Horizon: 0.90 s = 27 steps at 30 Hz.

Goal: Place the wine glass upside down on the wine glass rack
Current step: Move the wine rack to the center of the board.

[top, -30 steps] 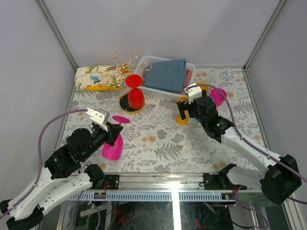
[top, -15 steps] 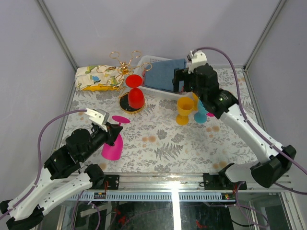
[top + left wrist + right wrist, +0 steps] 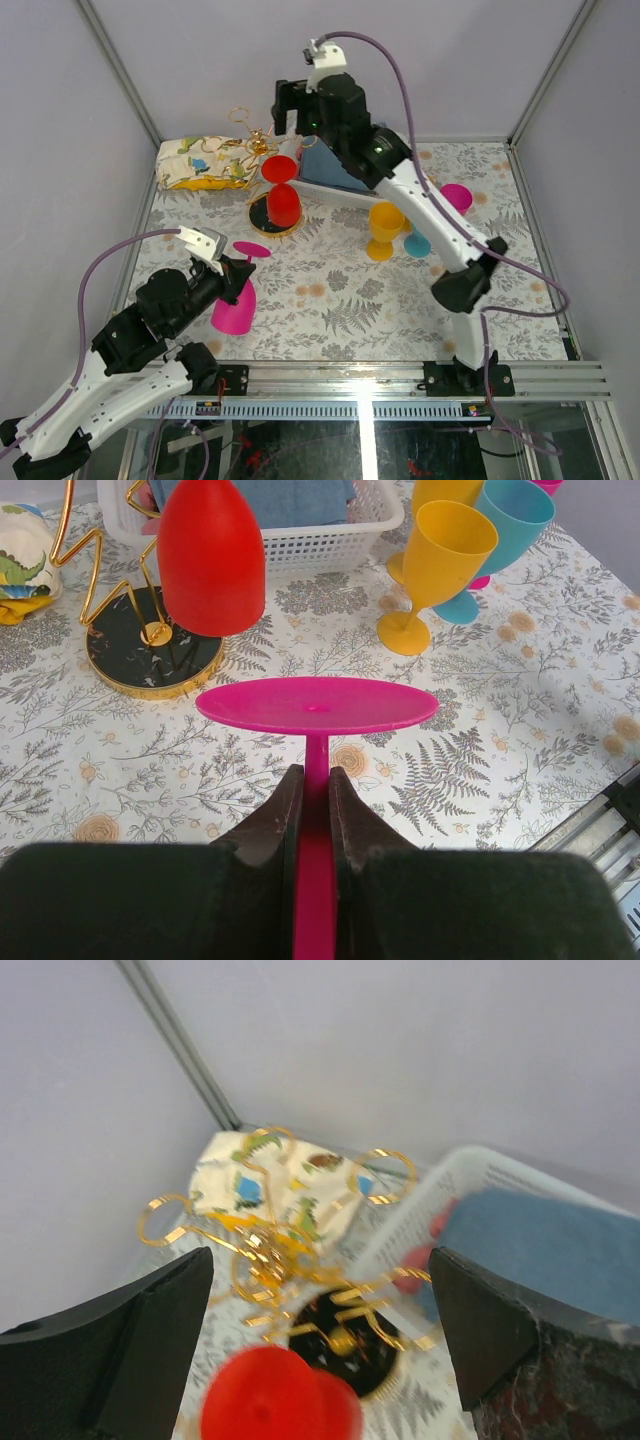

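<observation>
My left gripper point(image 3: 316, 775) is shut on the stem of a magenta wine glass point(image 3: 235, 303), held raised over the table's front left with its round foot point(image 3: 318, 703) pointing away. The gold wire wine glass rack point(image 3: 262, 140) stands at the back on a dark round base point(image 3: 150, 652). A red wine glass point(image 3: 283, 197) hangs upside down on it. My right gripper point(image 3: 291, 112) is high above the rack, open, with nothing between its fingers. In the right wrist view the rack point(image 3: 270, 1250) and the red glass point(image 3: 275, 1400) lie below, blurred.
A white basket point(image 3: 396, 140) with a blue cloth stands right of the rack. A patterned cloth bundle point(image 3: 205, 162) lies to its left. A yellow glass point(image 3: 385, 228), a teal glass point(image 3: 417, 244) and another magenta glass point(image 3: 456, 198) stand mid-right.
My right arm has swung up and left, from beside the yellow glass to above the rack, its jaws still open. The left arm and its magenta glass have not moved.
</observation>
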Motion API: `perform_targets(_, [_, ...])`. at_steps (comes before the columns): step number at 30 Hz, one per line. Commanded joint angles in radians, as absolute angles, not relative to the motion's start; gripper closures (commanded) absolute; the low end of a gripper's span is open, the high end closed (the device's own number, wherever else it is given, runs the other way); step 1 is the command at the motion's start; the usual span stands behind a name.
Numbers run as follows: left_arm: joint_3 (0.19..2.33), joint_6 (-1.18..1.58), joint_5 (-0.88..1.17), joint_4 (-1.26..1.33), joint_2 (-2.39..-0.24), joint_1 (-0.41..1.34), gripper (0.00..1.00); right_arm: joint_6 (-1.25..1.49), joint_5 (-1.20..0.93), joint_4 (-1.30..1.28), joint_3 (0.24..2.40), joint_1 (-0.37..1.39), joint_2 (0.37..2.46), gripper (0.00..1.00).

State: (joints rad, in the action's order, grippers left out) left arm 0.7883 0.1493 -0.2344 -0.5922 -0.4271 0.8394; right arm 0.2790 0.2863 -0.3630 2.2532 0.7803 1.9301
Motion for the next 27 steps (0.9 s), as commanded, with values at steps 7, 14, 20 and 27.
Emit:
perform_targets(7, [0.778,0.146,-0.22,-0.563,-0.415,0.835,1.0,0.256,0.324,-0.267,2.441,0.85,2.137,0.09])
perform_targets(14, [0.779,0.144,-0.217,-0.563,-0.413,0.835,1.0,0.196,0.325,-0.229,2.559,0.886,2.25,0.08])
perform_targets(20, [0.778,0.146,-0.216,-0.562,-0.407,0.835,1.0,0.175,0.388,-0.171,2.516,0.888,2.266,0.1])
perform_targets(27, [0.776,0.145,-0.211,-0.563,-0.406,0.835,1.0,0.092,0.457,-0.126,2.542,0.887,2.323,0.17])
